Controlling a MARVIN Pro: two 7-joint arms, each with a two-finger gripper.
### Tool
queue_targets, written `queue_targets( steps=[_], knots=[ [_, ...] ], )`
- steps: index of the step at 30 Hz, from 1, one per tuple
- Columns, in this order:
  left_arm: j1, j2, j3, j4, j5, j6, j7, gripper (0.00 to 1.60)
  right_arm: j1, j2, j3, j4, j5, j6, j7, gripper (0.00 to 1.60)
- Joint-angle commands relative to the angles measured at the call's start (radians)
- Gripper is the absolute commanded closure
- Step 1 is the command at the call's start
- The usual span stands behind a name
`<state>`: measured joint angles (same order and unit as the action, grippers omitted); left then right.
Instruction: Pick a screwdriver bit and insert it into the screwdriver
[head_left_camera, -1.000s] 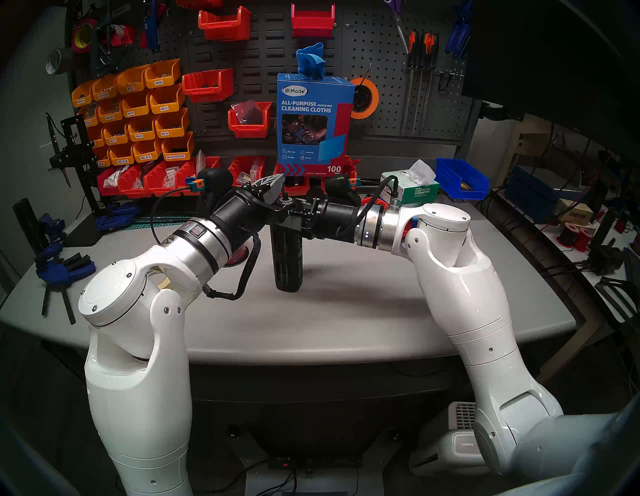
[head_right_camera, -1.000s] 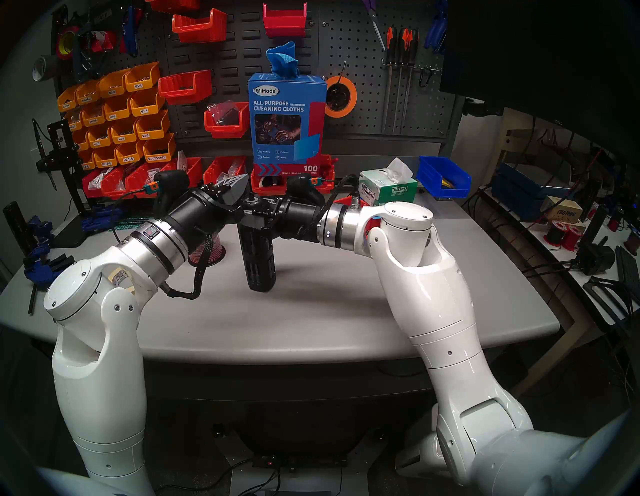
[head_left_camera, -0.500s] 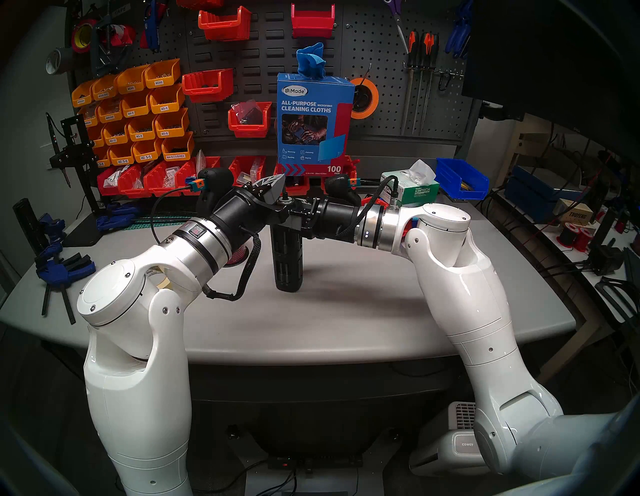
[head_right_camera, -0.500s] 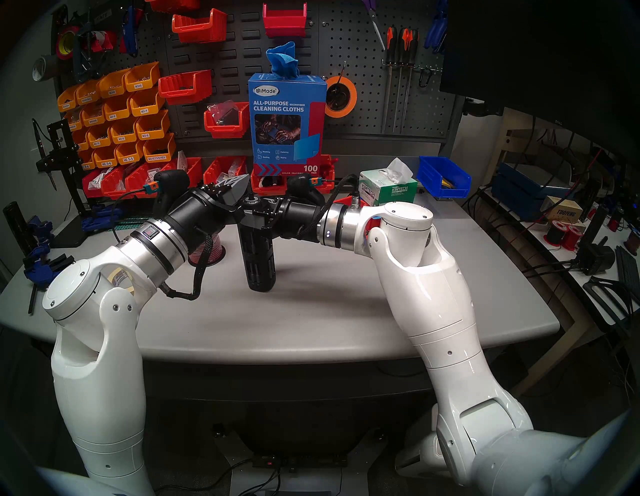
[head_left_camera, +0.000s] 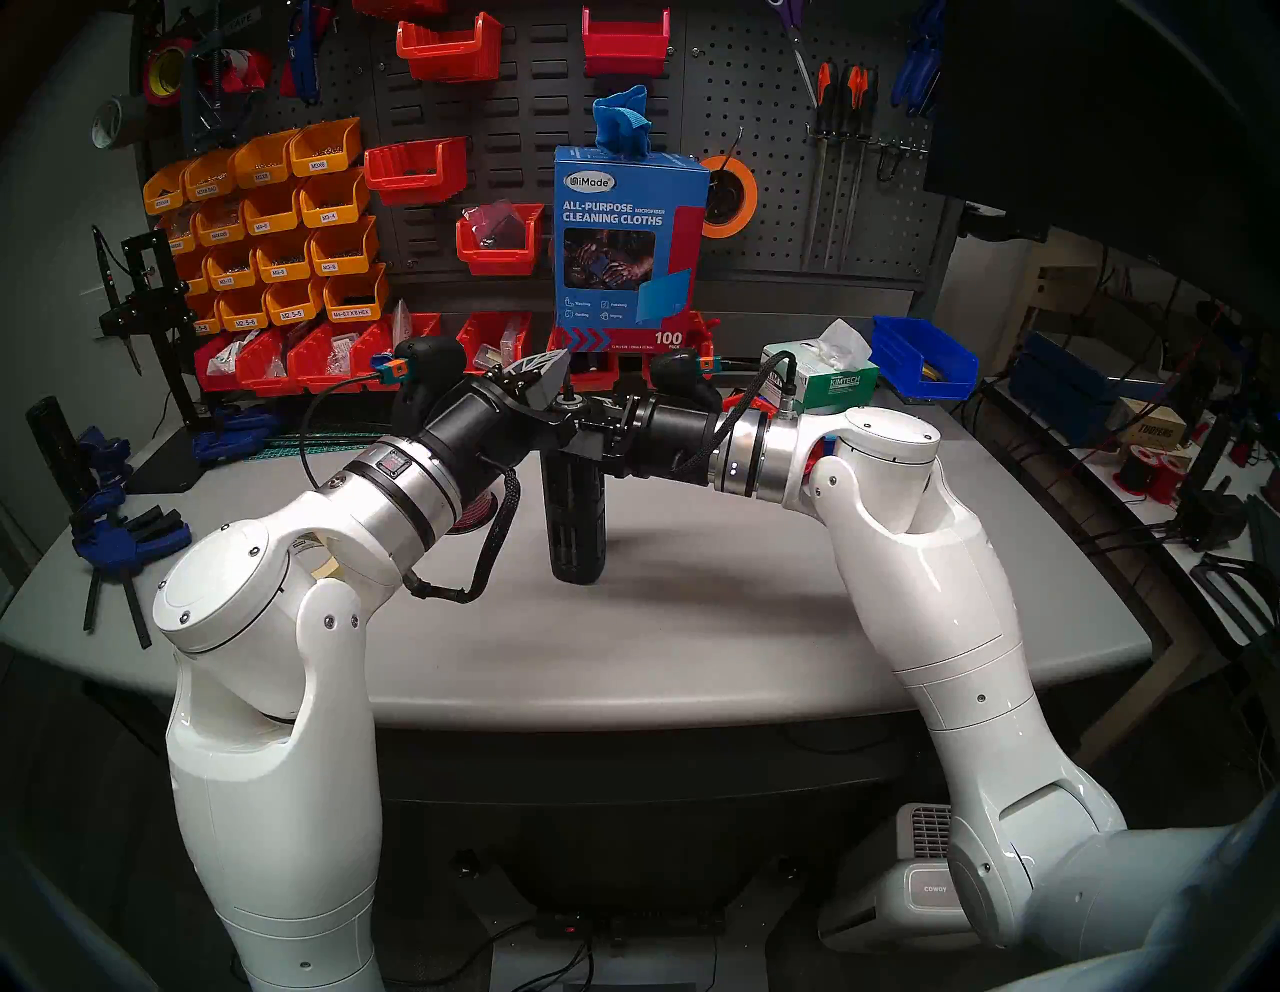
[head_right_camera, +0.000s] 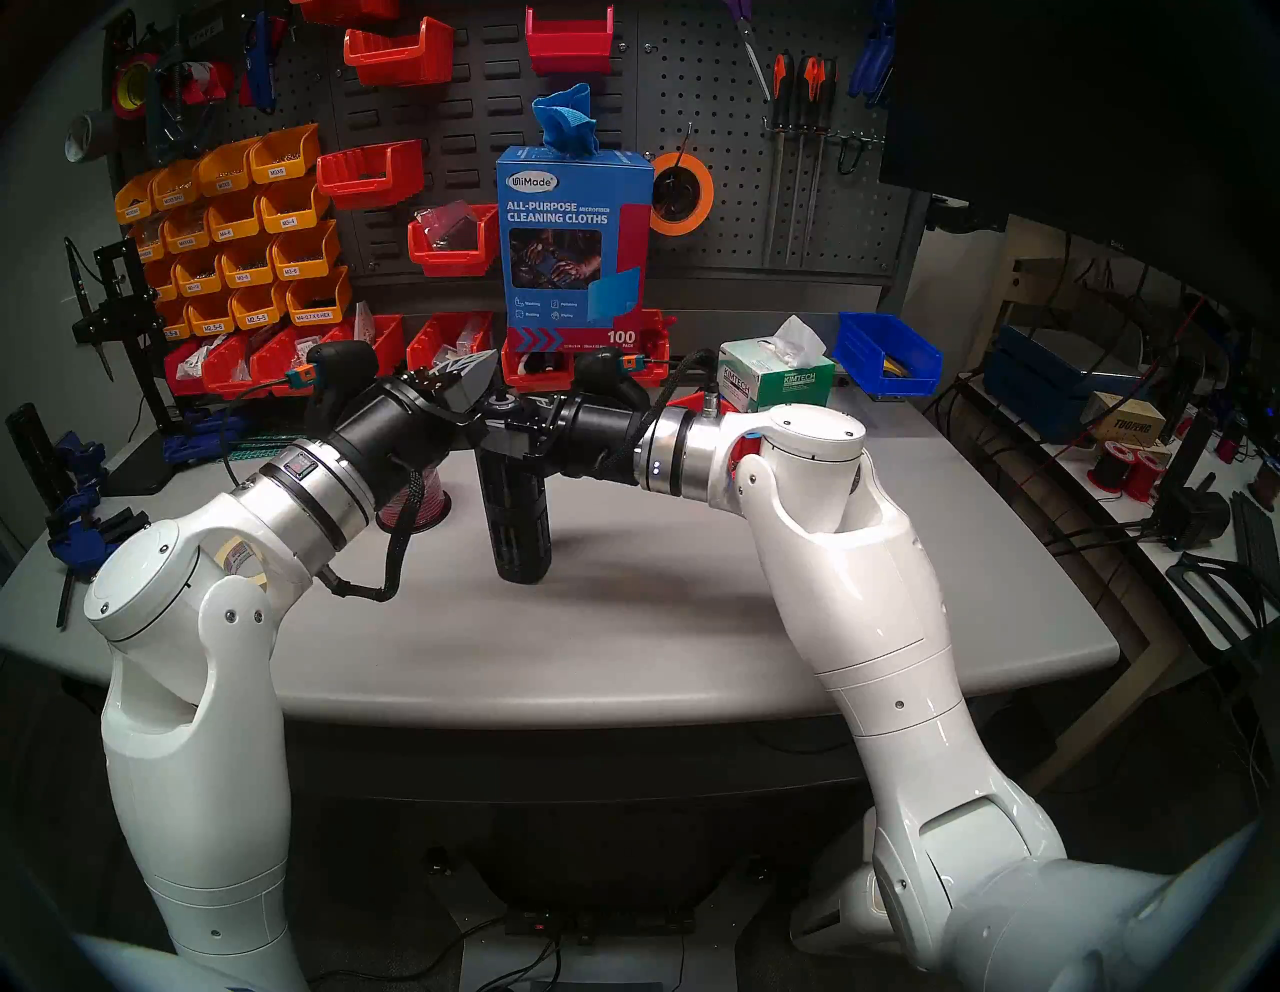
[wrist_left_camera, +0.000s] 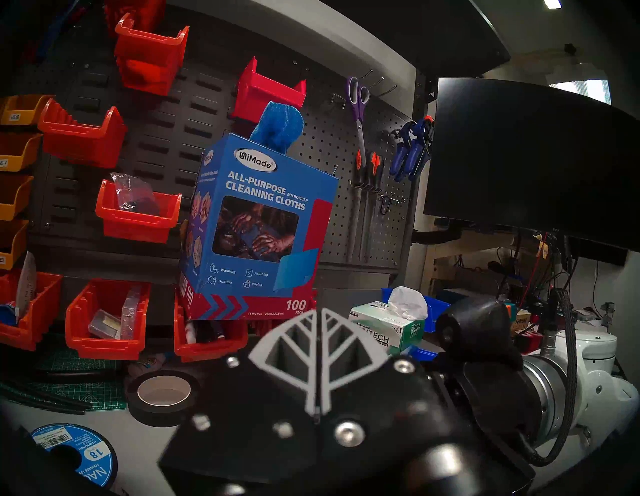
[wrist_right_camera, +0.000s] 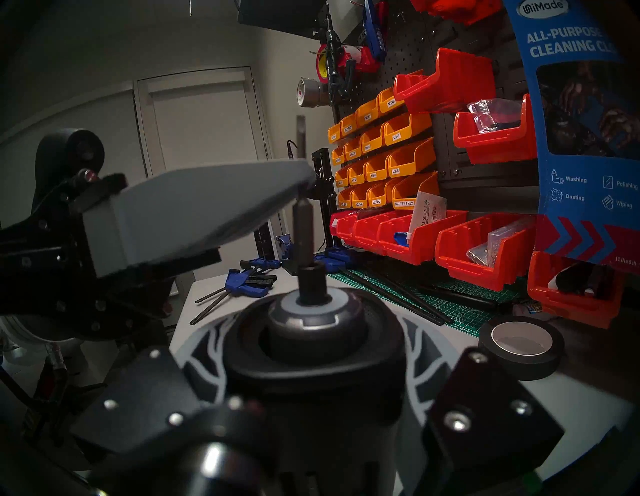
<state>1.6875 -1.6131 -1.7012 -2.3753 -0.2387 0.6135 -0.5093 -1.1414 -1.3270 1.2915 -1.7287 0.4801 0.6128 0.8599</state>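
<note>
Matte black on the screwdriver (head_left_camera: 573, 512), vertical slots down its side, a silver ring at its top and a dark grey bit (wrist_right_camera: 302, 239) standing up from it. Right beside it, the left gripper (head_left_camera: 562, 379) shows pale grey fingers (wrist_left_camera: 318, 350) with a branching rib pattern on dark grey; the right gripper (wrist_right_camera: 313, 367) is black with pale curved ribs. Under the screwdriver, a plain light grey table (head_left_camera: 692, 623). Behind the screwdriver, a blue cleaning cloths box (head_left_camera: 627, 256) with white lettering, a red side panel and red chevrons along its base. Left of that box, orange bins (head_left_camera: 277, 228) with white labels; below them, red bins (head_left_camera: 312, 357). Right of the box, a green-and-white tissue box (head_left_camera: 828, 377), then a blue bin (head_left_camera: 925, 357).
</note>
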Motion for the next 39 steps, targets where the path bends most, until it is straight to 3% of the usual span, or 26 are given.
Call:
queue_targets(
  steps=[1,28,39],
  knots=[
    [-0.022,-0.001,0.001,-0.018,0.007,-0.019,0.007,1.6,-0.001,0.002,-0.013,0.002,0.0,0.014,0.007,1.6],
    [0.015,0.009,-0.023,-0.032,-0.001,-0.019,-0.027,1.6,0.0,-0.004,-0.01,0.003,0.0,0.003,0.002,1.6],
    [-0.006,0.018,-0.02,-0.026,-0.008,-0.009,-0.043,1.6,0.024,0.009,-0.012,0.024,0.027,0.009,0.051,1.6]
  ],
)
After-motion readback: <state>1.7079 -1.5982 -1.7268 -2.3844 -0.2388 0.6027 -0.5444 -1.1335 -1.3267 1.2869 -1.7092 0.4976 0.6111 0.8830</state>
